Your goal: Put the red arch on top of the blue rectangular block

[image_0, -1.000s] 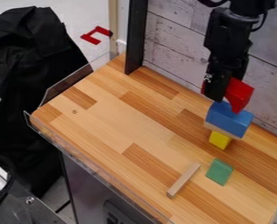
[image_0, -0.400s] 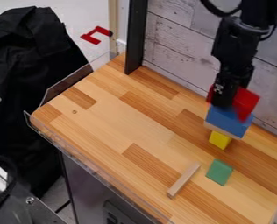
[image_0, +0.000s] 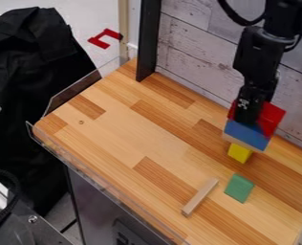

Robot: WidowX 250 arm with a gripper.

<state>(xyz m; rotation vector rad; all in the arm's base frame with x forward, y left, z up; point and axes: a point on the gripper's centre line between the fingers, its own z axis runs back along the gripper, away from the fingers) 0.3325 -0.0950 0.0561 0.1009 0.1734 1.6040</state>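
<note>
Partly, the black two-finger gripper (image_0: pixel 247 119) masks the middle of the red arch (image_0: pixel 272 117), leaving red visible on both sides. It is clamped on the arch, directly over the blue rectangular block (image_0: pixel 245 133); whether arch and block touch is hard to make out. Beneath the block lie a thin pale wooden slab (image_0: pixel 243 144) and a partly covered yellow block (image_0: pixel 240 153). White print on the black fabric (image_0: pixel 38 95) is cut off at the left edge, and a small white marking sits on the gripper.
</note>
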